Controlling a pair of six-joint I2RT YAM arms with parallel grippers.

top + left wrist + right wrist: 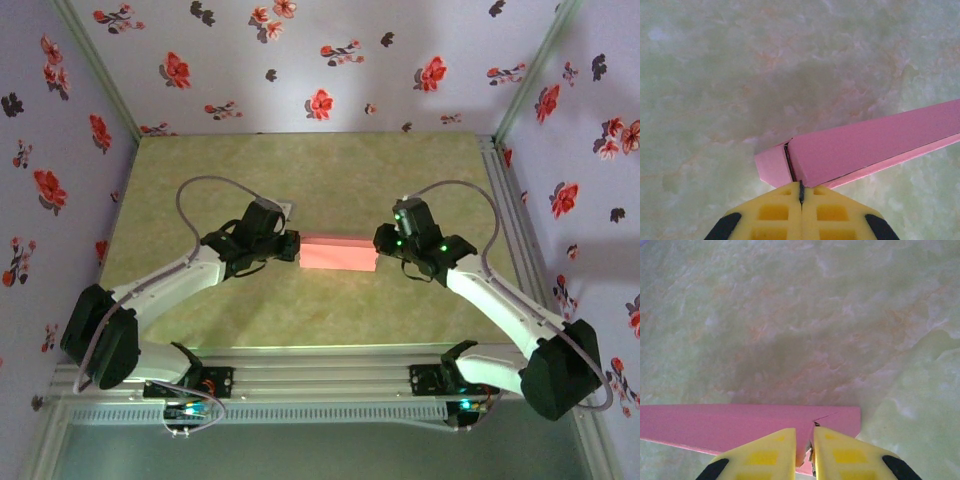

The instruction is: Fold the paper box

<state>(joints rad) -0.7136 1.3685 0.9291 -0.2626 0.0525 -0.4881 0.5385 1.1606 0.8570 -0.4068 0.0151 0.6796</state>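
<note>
EDITOR: Flowered wallpaper [320, 60] on three sides, a green marbled desk [300, 170] below. Where is the paper box [338, 253]?

PHOTOGRAPHER: Mid-desk, a long salmon-pink strip held up above the surface, with an arm at each short end.

EDITOR: Why an arm at each end?

PHOTOGRAPHER: My reading is that with both ends steadied, the thin card cannot slide or spring open while a panel is creased. The left jaws are pressed together, their yellow fingers [775, 215] meeting the box's end beside a small end flap. Whether a sliver of card is caught between them I cannot tell. The right jaws leave a narrow gap between their fingers [765, 452], and the card's near edge sits in it, apparently pinched, just by a short slit near the corner.

EDITOR: And the pose?

PHOTOGRAPHER: The left arm [170, 275] and right arm [490, 285] both reach forward from the near edge and bend inward, wrists pitched down, close to mirror images.
</note>
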